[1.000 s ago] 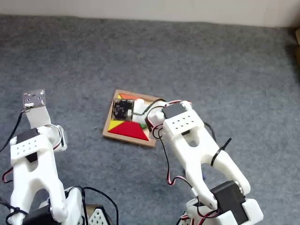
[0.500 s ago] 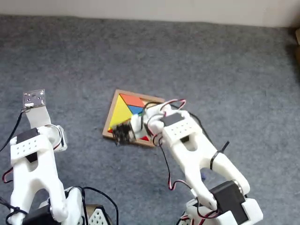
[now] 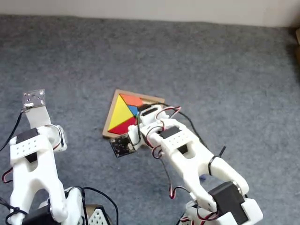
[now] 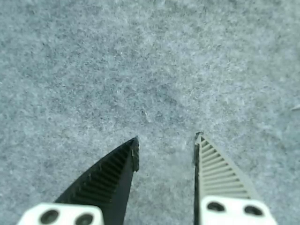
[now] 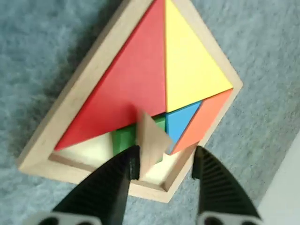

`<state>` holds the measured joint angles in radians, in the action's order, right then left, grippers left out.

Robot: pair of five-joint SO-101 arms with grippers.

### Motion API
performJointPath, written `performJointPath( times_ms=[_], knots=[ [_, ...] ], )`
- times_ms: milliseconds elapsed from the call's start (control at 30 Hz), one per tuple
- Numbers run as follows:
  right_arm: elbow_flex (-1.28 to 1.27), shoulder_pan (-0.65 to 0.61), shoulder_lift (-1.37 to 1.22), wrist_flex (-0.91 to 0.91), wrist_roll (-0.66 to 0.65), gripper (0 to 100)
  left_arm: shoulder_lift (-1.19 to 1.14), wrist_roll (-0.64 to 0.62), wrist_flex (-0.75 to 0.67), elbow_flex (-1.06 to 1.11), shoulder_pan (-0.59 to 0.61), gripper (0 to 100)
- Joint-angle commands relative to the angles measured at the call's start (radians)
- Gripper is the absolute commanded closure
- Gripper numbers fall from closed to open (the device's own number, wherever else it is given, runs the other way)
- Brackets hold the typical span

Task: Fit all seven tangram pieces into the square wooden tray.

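Square wooden tray point(image 3: 145, 96) point(image 5: 93, 61) sits approx mid-table on the grey carpet point(image 3: 225, 61), turned a bit askew. Inside it:
- Yellow triangle point(image 3: 122, 112) point(image 5: 190, 65): big, lies along the tray's left edge.
- Red triangle point(image 3: 123, 127) point(image 5: 126, 93): big, lies along the near edge, and one short side is flush w/ the yellow.
- Orange piece point(image 3: 132, 100) point(image 5: 206, 117): lies along the far edge, touching yellow and blue.
- Blue piece point(image 3: 134, 110) point(image 5: 183, 124): tucked btwn yellow, orange and green, toward tray centre.
- Green piece point(image 5: 124, 140): flat against the red triangle's inner side, next to blue.
- Pale wood-coloured piece point(image 5: 151, 138): not seated. It's tilted up on edge over green, w/ one corner toward blue.

Bare tray floor shows either side of green, toward the tray's right edge.

Right gripper point(image 5: 165, 161) hangs over the tray's right part, arm reaching across the tray's near-right corner in the high view. Its jaws are apart, w/ a gap wider than the pale piece. That piece sits just by one fingertip point(image 5: 133, 164), other finger well off it, so nothing is clamped. Can't tell if the near fingertip actually touches it.

Left gripper point(image 4: 166, 140) is over bare carpet on the table's left side, well apart from the tray. Jaws spread, nothing btwn them.
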<state>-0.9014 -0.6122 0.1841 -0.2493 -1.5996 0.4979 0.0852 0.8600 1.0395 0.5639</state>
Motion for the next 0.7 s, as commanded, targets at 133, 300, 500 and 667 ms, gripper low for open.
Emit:
performJointPath(
  times_ms=[133, 300, 500, 667],
  knots=[
    [0.013, -0.01, 0.033, 0.019, 0.041, 80.3, 0.03, 0.006, -0.035, 0.004, -0.021, 80],
    [0.015, -0.01, 0.154, 0.012, 0.164, 84.0, 0.03, 0.006, -0.038, 0.004, -0.021, 80],
    [0.186, 0.004, 0.203, -0.298, 0.562, 93.1, 0.03, 0.006, -0.038, 0.004, -0.022, 80],
    [0.45, 0.005, 0.065, -0.576, 0.941, 93.6, 0.03, 0.006, -0.038, 0.004, -0.022, 80]
  ],
)
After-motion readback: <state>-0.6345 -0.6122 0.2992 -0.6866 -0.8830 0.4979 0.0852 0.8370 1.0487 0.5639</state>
